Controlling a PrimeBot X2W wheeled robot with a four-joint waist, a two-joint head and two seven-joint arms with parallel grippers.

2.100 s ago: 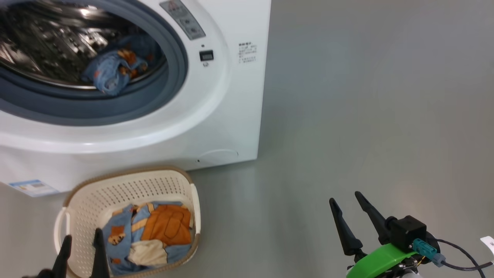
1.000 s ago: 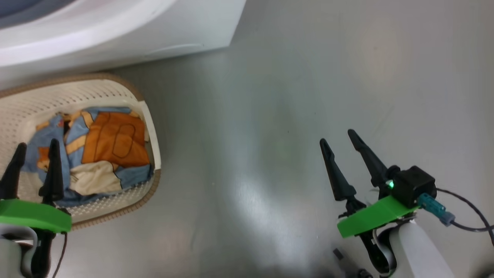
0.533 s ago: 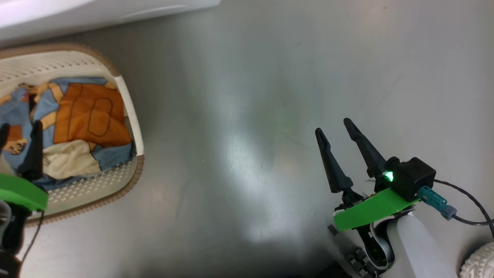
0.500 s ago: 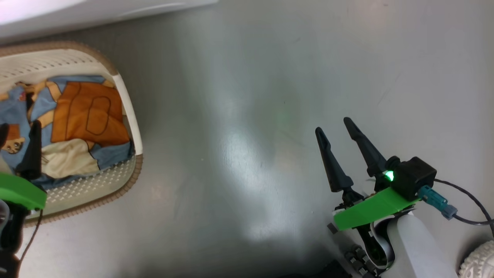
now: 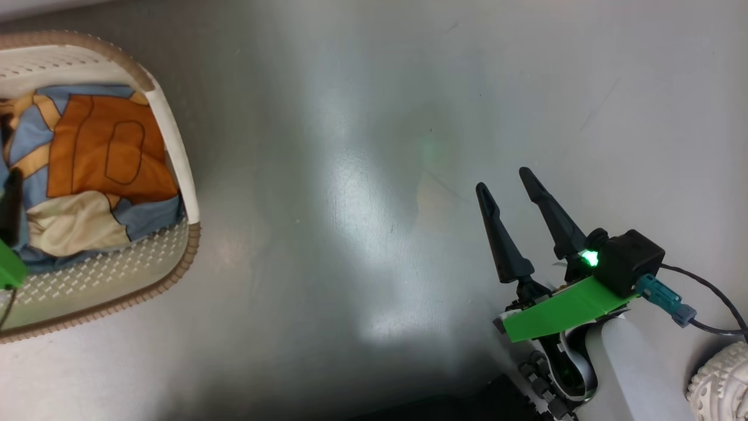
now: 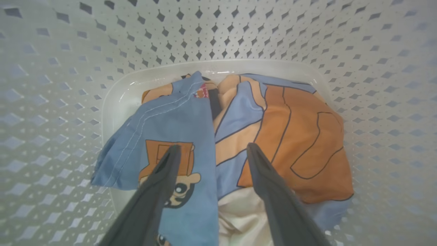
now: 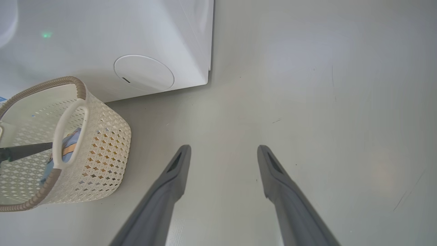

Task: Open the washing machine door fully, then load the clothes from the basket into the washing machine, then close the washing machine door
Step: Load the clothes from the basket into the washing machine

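Note:
The cream basket (image 5: pixel 175 146) stands on the floor at the left, and the clothes (image 5: pixel 99 146), light blue with orange and cream patches, lie in it. In the left wrist view my left gripper (image 6: pixel 213 146) is open inside the basket (image 6: pixel 239 34), just above the clothes (image 6: pixel 300 136), with nothing between its fingers. One of its fingers (image 5: pixel 10 199) shows at the head view's left edge. My right gripper (image 5: pixel 504 179) is open and empty over bare floor, well right of the basket. The washing machine (image 7: pixel 102 34) stands behind the basket (image 7: pixel 106 136). The washing machine door is out of view.
Grey floor stretches between the basket and my right gripper (image 7: pixel 223 147). The machine's small round flap (image 7: pixel 143 72) sits low near its corner. A pale wheel of my base (image 5: pixel 721 380) and a cable (image 5: pixel 701 292) show at the lower right.
The head camera has swung down and to the right, so the basket slid to the picture's left edge and the machine left the top. Both grippers stay open.

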